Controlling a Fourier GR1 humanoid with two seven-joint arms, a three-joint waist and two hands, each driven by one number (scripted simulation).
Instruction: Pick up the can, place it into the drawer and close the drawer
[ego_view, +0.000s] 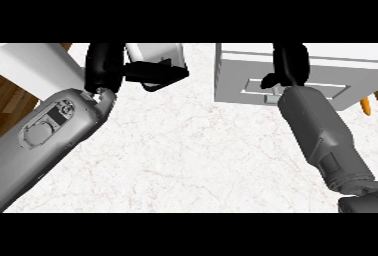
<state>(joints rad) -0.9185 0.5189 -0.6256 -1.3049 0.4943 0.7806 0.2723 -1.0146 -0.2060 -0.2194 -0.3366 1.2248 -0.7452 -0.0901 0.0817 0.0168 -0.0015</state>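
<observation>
Head view shows you a pale toaster at the upper left of the counter (184, 150), partly hidden by your left hand (151, 73), whose black fingers stretch across in front of it — so that hand is not grasping it. Judge the can as light, stiff and smooth-walled: a thin skin that may slip if you take it near an end and may dent if you squeeze hard across it, so a wrap round the mid-body, thumb opposite the fingers, looks the safest hold. The toaster's long axis seems to run roughly up and down the view, with the far end cut off by the view's top edge; whether it stands upright or is tipped toward you, you cannot tell from here. The white drawer (236, 67) unit sits well apart at the upper right, and your right hand (289, 60) lies over its front near the handle — whether that hand is open or closed cannot be told.
</observation>
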